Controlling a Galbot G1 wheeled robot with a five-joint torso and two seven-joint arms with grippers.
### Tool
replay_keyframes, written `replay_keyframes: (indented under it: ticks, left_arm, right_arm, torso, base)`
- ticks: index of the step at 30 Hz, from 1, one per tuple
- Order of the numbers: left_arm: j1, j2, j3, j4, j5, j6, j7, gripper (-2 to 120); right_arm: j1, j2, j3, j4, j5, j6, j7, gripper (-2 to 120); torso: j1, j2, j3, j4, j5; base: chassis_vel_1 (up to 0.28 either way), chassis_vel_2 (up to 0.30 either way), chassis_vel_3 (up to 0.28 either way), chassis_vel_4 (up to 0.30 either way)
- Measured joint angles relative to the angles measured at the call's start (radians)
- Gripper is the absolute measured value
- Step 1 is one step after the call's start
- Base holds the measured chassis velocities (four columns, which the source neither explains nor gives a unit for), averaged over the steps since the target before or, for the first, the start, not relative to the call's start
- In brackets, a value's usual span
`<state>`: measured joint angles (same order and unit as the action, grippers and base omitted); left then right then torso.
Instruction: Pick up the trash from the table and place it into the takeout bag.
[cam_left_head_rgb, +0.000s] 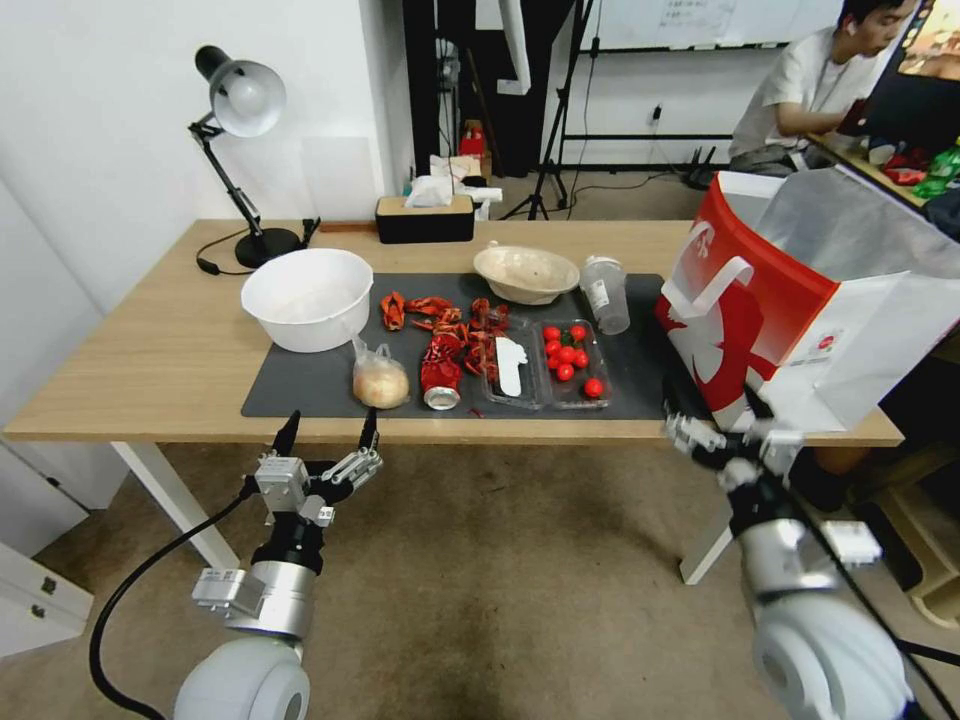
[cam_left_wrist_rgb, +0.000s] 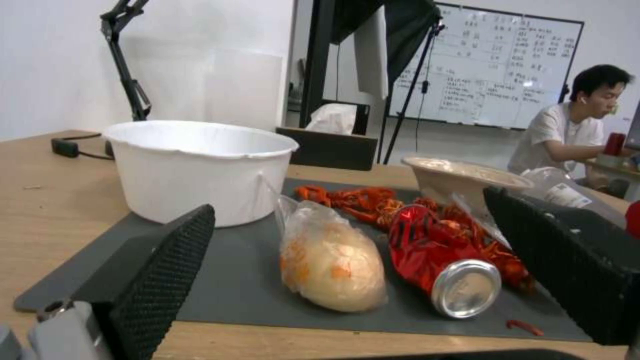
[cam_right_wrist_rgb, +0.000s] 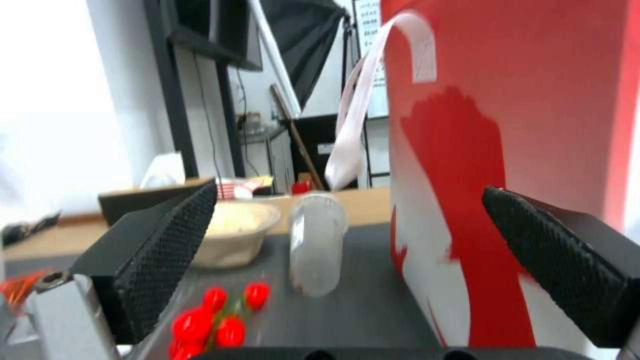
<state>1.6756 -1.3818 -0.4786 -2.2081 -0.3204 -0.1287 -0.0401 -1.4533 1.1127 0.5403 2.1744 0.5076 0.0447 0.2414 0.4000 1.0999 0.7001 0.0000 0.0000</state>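
Nothing bagged yet as far as we can see; the bun (cam_left_head_rgb: 380, 381), can (cam_left_head_rgb: 440, 375), beige bowl (cam_left_head_rgb: 526, 272) and clear cup (cam_left_head_rgb: 606, 293) all sit on the mat mid-frame; the bag (cam_left_head_rgb: 800, 300) stands open at right; our left gripper (cam_left_head_rgb: 327, 430) hovers lower left, spread wide and empty, facing the bun; the right gripper (cam_right_wrist_rgb: 347, 240) is on the move, wide open too, lower right by the bag.

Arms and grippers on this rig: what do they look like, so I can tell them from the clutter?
Both arms are silver-grey metal with rounded white joint housings. The left gripper and right gripper carry black fingers with dotted rubber pads. A black cable loops off the left arm.
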Motion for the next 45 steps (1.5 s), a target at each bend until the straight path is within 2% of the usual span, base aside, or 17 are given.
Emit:
replay_keyframes:
  ticks: [6, 12, 18, 32, 38, 45]
  left_arm:
    - [0.009, -0.005, -0.001, -0.005, 0.012, -0.001, 0.000, 100]
    - [0.017, -0.016, 0.000, -0.005, 0.025, -0.001, 0.001, 100]
    - [0.021, -0.029, 0.001, -0.005, 0.036, -0.002, 0.001, 100]
    - [0.018, -0.041, 0.002, 0.008, 0.039, -0.010, 0.001, 100]
    - [0.012, -0.035, -0.006, 0.015, 0.032, -0.014, 0.001, 100]
    - [0.010, -0.039, -0.003, 0.016, 0.031, -0.014, 0.001, 100]
  right_arm:
    - [0.158, -0.093, -0.074, -0.090, 0.097, -0.058, 0.096, 100]
    - [0.293, -0.137, -0.168, -0.170, 0.147, -0.069, 0.149, 100]
    - [0.397, -0.143, -0.241, -0.233, 0.201, -0.093, 0.188, 100]
    - [0.532, -0.129, -0.364, -0.339, 0.263, -0.167, 0.293, 100]
    - [0.665, -0.119, -0.458, -0.434, 0.314, -0.182, 0.327, 100]
    - [0.766, -0.120, -0.539, -0.484, 0.376, -0.211, 0.369, 100]
  torso:
    - [0.000, 0.000, 0.000, 0.0000, 0.0001]
    - [0.000, 0.000, 0.000, 0.0001, 0.0000]
    - [0.000, 0.000, 0.000, -0.0001, 0.0000]
    - [0.000, 0.000, 0.000, -0.0002, 0.0001]
    - [0.000, 0.000, 0.000, 0.0000, 0.0000]
    - [0.000, 0.000, 0.000, 0.0000, 0.0000]
  base:
    - [0.000, 0.000, 0.000, 0.000]
    - [0.000, 0.000, 0.000, 0.000]
    - [0.000, 0.000, 0.000, 0.000]
    - [0.000, 0.000, 0.000, 0.000]
    - [0.000, 0.000, 0.000, 0.000]
    - [0.000, 0.000, 0.000, 0.000]
